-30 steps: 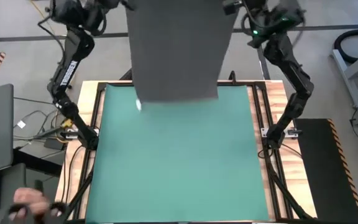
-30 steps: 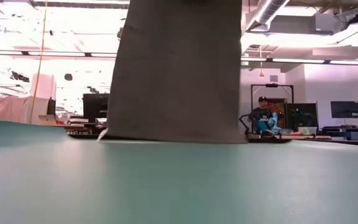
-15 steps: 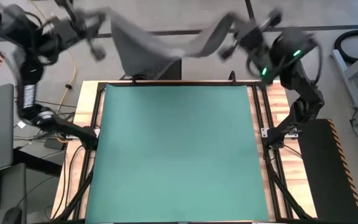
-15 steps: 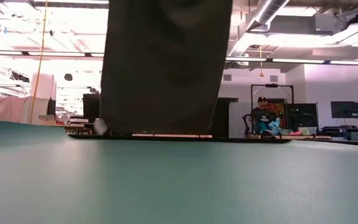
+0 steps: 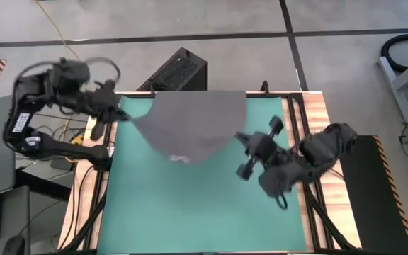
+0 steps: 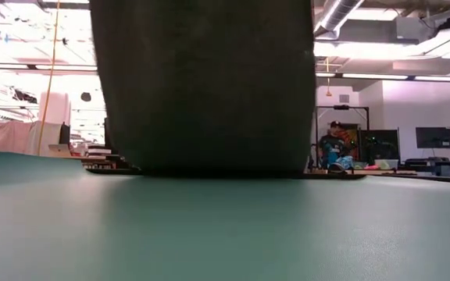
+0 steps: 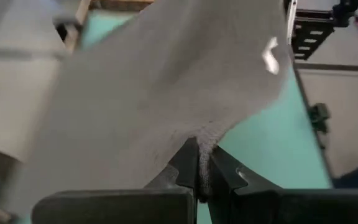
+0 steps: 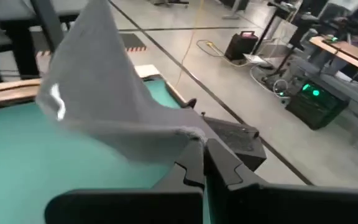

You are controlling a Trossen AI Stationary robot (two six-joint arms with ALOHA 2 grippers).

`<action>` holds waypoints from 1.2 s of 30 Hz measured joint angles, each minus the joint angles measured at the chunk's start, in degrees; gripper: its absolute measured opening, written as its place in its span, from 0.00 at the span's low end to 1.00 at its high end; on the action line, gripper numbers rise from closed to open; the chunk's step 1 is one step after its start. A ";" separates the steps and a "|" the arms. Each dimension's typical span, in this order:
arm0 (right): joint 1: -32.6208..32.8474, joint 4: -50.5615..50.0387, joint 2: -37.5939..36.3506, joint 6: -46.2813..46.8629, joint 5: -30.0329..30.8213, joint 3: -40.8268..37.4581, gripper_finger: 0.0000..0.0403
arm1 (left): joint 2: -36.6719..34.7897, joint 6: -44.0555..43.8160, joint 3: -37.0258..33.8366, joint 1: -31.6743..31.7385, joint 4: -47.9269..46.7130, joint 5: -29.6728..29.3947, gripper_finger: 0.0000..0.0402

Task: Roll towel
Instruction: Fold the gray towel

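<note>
1. High view: the towel (image 5: 193, 127), a dark grey cloth, is stretched in the air over the far half of the green mat (image 5: 204, 205) that covers the counter (image 5: 83, 212). Its far edge runs along the mat's far edge, and it sags to a low point near the mat's middle. The left end effector (image 5: 122, 115) pinches the towel's near-left corner at the far-left corner of the mat. The right end effector (image 5: 241, 139) grips the towel's right corner over the right-centre of the mat, with its arm raised over the right side of the counter. A small pale patch shows near the towel's lowest point.

2. Low view: the towel (image 6: 201, 86) hangs as a wide dark sheet filling the middle of the picture, with its lower edge at the mat's (image 6: 225, 234) far rim. Beyond it, on the right, a person (image 6: 333, 148) sits in the room behind.

3. Left wrist view: the left end effector (image 7: 199, 168) has its two dark fingers pressed together on a puckered fold of the towel (image 7: 166, 93). The white tag (image 7: 270, 55) sits partway along the towel's edge, with the mat (image 7: 272, 149) beneath.

4. Right wrist view: the right end effector (image 8: 199, 158) is clamped tight on a corner of the towel (image 8: 101, 99), which spreads away over the mat (image 8: 55, 162). A white mark on the cloth may be the tag (image 8: 58, 99).
</note>
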 joint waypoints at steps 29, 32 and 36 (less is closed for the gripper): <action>15.95 -5.02 13.20 56.41 -20.52 0.13 0.03 | -12.95 -63.99 -46.09 -68.82 41.87 -30.12 0.00; 17.47 -5.02 13.42 57.89 -23.15 0.12 0.03 | -13.14 -69.03 -45.90 -73.12 42.03 -35.58 0.00; 17.32 -5.00 13.40 58.19 -23.21 0.12 0.03 | -12.23 -70.53 -45.95 -75.84 42.62 -40.31 0.00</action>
